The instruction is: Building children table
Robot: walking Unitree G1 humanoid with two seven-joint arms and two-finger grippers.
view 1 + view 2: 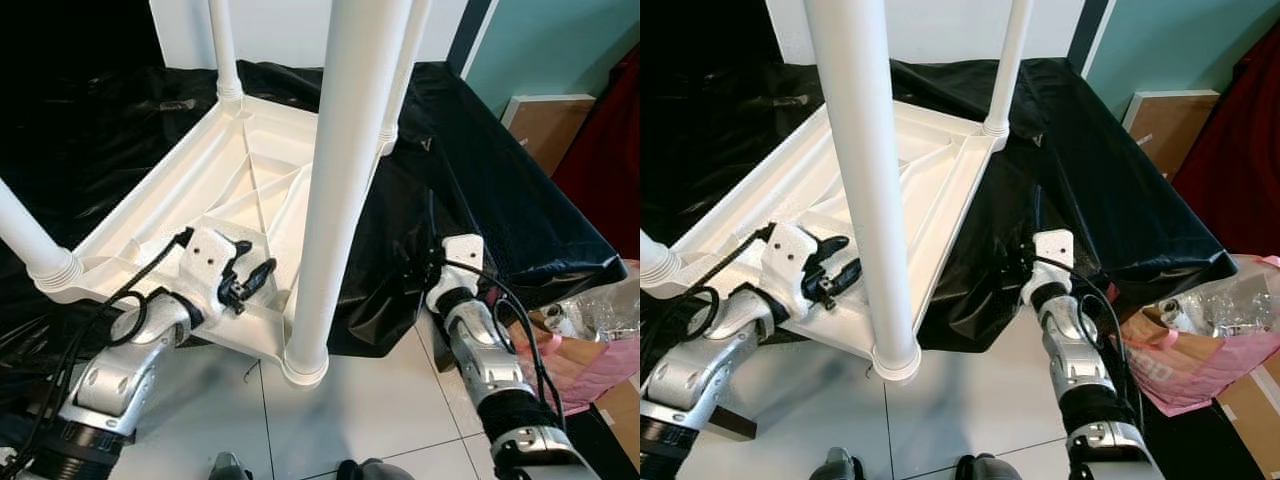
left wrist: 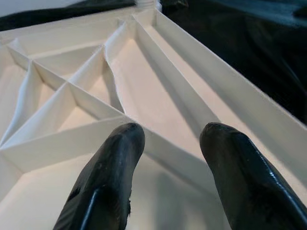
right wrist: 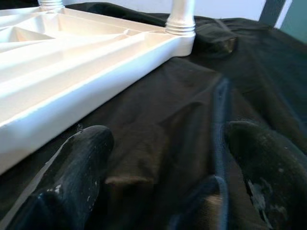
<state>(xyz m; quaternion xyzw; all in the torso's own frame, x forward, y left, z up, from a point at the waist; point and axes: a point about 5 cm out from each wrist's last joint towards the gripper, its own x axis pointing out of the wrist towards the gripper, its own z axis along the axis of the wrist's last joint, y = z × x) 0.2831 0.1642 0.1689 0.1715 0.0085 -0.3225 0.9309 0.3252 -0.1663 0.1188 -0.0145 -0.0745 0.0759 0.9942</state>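
Left eye view: the white plastic table (image 1: 250, 190) lies upside down on a black-draped bed (image 1: 500, 200), legs up. My left hand (image 1: 245, 280) hovers, fingers apart, over its stiff ribs; my right hand (image 3: 163, 177) gapes beside the rim. Likely light, slick; grip a rib.

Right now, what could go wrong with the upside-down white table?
The table top lies upside down on a black sheet, with its near corner hanging past the edge. A push from the left gripper, open over the ribs, might slide it off. The near leg stands tall and could wobble. The right gripper, open against the sheet, might snag it.
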